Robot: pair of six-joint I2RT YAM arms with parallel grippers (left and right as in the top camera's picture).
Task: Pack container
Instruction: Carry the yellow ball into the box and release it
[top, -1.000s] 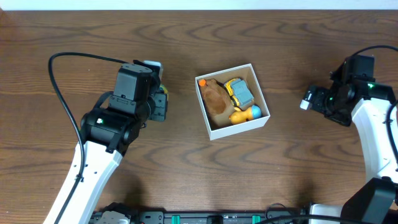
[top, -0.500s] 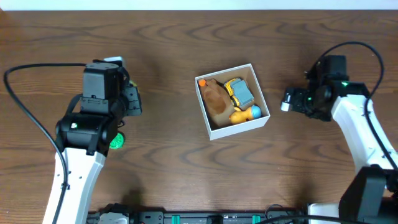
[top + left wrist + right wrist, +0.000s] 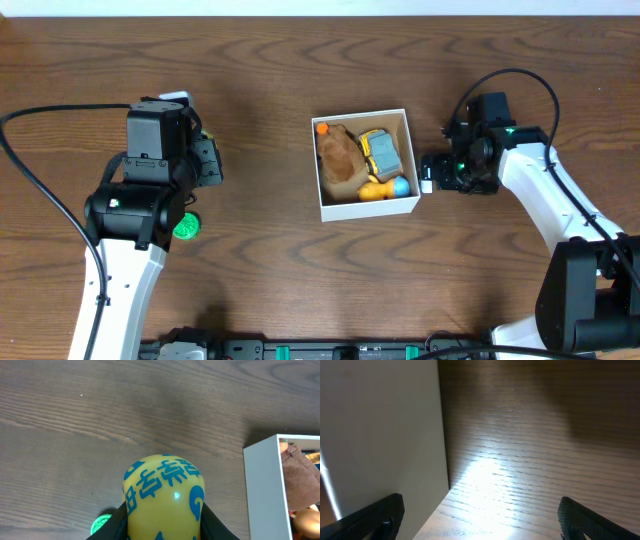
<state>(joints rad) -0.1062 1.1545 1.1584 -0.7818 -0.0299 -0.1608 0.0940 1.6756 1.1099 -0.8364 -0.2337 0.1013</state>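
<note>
The container [image 3: 369, 208], a white box with a tan inside, sits at mid-table and holds a brown plush [image 3: 340, 160], a yellow-grey toy [image 3: 382, 150] and small orange and blue balls. My left gripper [image 3: 208, 166] is well to its left, shut on a yellow egg-shaped toy with blue markings [image 3: 164, 495]. The container's white corner [image 3: 262, 482] shows at the right of the left wrist view. My right gripper [image 3: 429, 176] is open and empty, right at the container's right wall [image 3: 380, 425], with one finger [image 3: 385, 515] beside that wall.
A small green disc [image 3: 186, 227] lies on the table below the left gripper, and it also shows in the left wrist view [image 3: 102, 523]. Bare wood [image 3: 530, 435] lies to the right of the container.
My right gripper has moved left up to the container, which has shifted left and turned square to the table. My left arm moved left with the yellow toy, uncovering the green disc.
</note>
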